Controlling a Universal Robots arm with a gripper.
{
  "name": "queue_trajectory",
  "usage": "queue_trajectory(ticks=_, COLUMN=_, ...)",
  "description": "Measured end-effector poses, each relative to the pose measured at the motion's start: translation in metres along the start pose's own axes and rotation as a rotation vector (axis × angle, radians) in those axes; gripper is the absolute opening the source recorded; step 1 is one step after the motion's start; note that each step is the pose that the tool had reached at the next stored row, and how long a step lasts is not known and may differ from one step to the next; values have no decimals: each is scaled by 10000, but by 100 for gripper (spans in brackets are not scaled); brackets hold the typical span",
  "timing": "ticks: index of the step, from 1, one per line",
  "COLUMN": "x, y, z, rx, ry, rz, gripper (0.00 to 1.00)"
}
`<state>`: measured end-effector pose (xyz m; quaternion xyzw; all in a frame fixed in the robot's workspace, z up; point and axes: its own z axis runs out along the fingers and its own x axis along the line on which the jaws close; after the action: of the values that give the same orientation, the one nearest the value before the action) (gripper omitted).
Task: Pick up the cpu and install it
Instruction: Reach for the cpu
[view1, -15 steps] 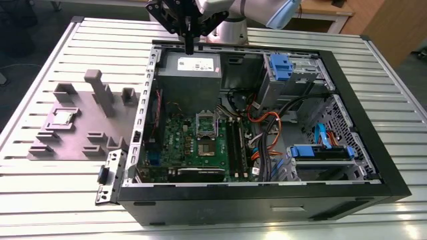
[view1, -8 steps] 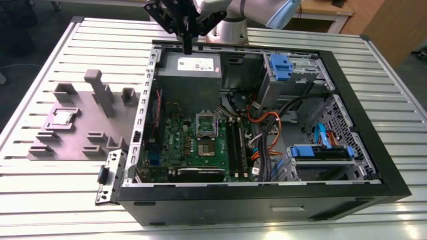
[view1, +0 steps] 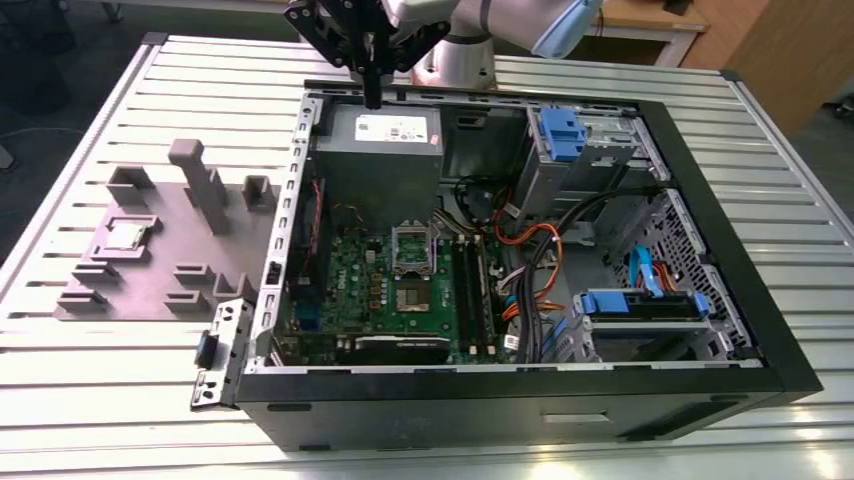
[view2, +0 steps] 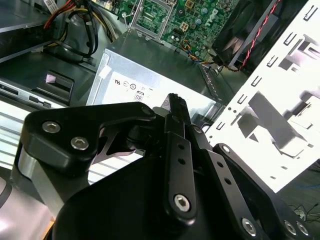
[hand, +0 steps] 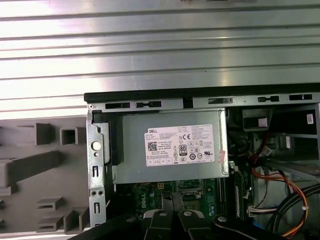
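The cpu (view1: 127, 235), a small silver square chip, lies in a recess of the grey-purple fixture plate (view1: 174, 275) at the exterior view's left, beside the open computer case (view1: 534, 400). My gripper (view1: 371, 98) hangs above the case's far edge, over the grey power supply (view1: 380, 150), well away from the cpu. Its fingers are shut together with nothing between them, as both wrist views show (view2: 177, 102) (hand: 173, 202). The silver-framed socket (view1: 412, 248) sits on the green motherboard (view1: 360, 290) inside the case.
Inside the case are bundled cables (view1: 534, 260), blue drive brackets (view1: 641, 305) and memory slots (view1: 470, 290). The case stands on a ribbed metal table (view1: 80, 390). Raised blocks (view1: 200, 180) stand up from the fixture plate near the cpu.
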<state>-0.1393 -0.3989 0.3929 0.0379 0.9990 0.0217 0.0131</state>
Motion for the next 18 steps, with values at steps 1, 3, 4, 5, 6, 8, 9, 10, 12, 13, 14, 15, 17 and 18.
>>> queue_trajectory(ticks=1, x=3, y=0, z=0, rx=0, ry=0, rz=0, gripper=11)
queue_trajectory(ticks=3, x=8, y=-1, z=0, rx=0, ry=0, rz=0, gripper=11)
queue_trajectory(ticks=4, x=10, y=-1, z=0, rx=0, ry=0, rz=0, gripper=11)
queue_trajectory(ticks=5, x=12, y=-1, z=0, rx=0, ry=0, rz=0, gripper=11)
queue_trajectory(ticks=6, x=15, y=-1, z=0, rx=0, ry=0, rz=0, gripper=11)
queue_trajectory(ticks=8, x=19, y=-1, z=0, rx=0, ry=0, rz=0, gripper=11)
queue_trajectory(ticks=9, x=21, y=-2, z=0, rx=0, ry=0, rz=0, gripper=11)
queue_trajectory(ticks=10, x=23, y=-2, z=0, rx=0, ry=0, rz=0, gripper=11)
queue_trajectory(ticks=12, x=27, y=-2, z=1, rx=0, ry=0, rz=0, gripper=11)
queue_trajectory(ticks=13, x=29, y=-2, z=0, rx=0, ry=0, rz=0, gripper=11)
queue_trajectory(ticks=14, x=31, y=-2, z=0, rx=0, ry=0, rz=0, gripper=11)
queue_trajectory(ticks=15, x=32, y=-2, z=1, rx=0, ry=0, rz=0, gripper=11)
queue_trajectory(ticks=17, x=49, y=-4, z=1, rx=0, ry=0, rz=0, gripper=11)
queue_trajectory(ticks=18, x=50, y=-4, z=2, rx=0, ry=0, rz=0, gripper=11)
